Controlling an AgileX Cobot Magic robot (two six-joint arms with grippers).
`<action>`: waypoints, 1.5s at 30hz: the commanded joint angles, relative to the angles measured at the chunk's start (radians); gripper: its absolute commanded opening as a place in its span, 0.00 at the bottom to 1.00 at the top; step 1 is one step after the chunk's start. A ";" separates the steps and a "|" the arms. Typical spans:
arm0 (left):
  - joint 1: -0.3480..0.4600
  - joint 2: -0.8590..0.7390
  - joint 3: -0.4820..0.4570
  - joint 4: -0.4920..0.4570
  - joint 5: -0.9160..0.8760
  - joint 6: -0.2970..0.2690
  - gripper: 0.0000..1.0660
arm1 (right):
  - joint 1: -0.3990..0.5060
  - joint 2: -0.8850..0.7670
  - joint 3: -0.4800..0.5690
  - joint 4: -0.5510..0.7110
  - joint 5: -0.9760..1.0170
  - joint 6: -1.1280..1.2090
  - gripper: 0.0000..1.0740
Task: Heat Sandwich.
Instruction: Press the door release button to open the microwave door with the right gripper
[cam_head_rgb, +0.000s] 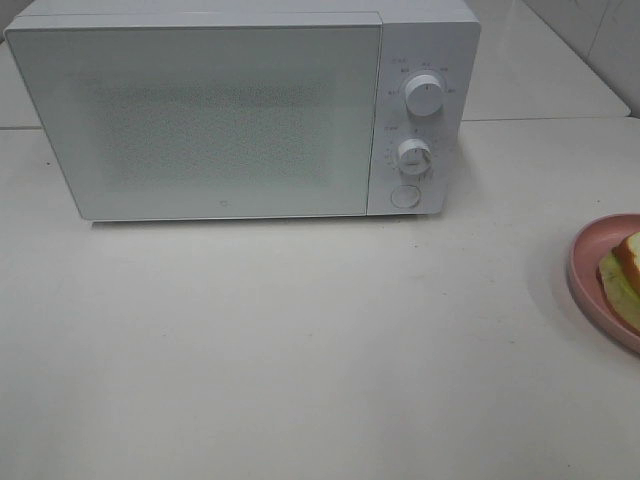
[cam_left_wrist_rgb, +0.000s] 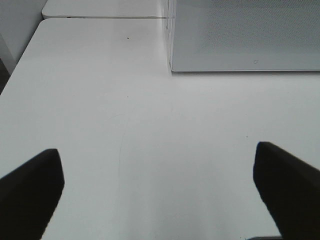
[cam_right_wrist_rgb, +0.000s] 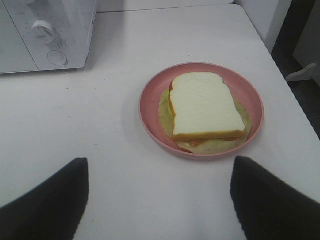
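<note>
**A:** So, starting on the left, what is the left gripper (cam_left_wrist_rgb: 156, 150) up to?

**B:** Nothing much. Its fingers are spread wide with nothing between them, hanging over bare table (cam_left_wrist_rgb: 125, 115) in front of the microwave (cam_head_rgb: 245, 110), near its left corner.

**A:** And the microwave itself?

**B:** Its door (cam_head_rgb: 190, 125) is closed flat. I can't make out a handle. The round button (cam_head_rgb: 404, 196) below the lower dial (cam_head_rgb: 412, 155) looks like the release, though that's my guess.

**A:** Where's the food?

**B:** Far right. The sandwich (cam_right_wrist_rgb: 202, 107) lies flat on the pink plate (cam_right_wrist_rgb: 247, 92), well apart from the microwave, and the high camera catches only a sliver of it. The right gripper (cam_right_wrist_rgb: 161, 161) hovers just short of the plate, its jaws equally wide and empty.

**A:** Which step, then?

**B:** The very first, I'd say, since the oven is closed and the food untouched. The next move calls for getting that door open, probably by pressing the button with one fingertip. After that the plate wants a grip on its rim, kept level so the bread doesn't slide
</note>
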 joint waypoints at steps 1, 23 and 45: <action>0.001 -0.026 0.004 -0.003 -0.006 -0.003 0.92 | -0.004 -0.026 -0.002 -0.002 -0.009 -0.018 0.70; 0.001 -0.026 0.004 -0.003 -0.006 -0.003 0.92 | -0.004 0.051 -0.065 0.000 -0.065 -0.018 0.70; 0.001 -0.026 0.004 -0.003 -0.006 -0.003 0.92 | -0.004 0.462 -0.064 -0.001 -0.458 -0.018 0.70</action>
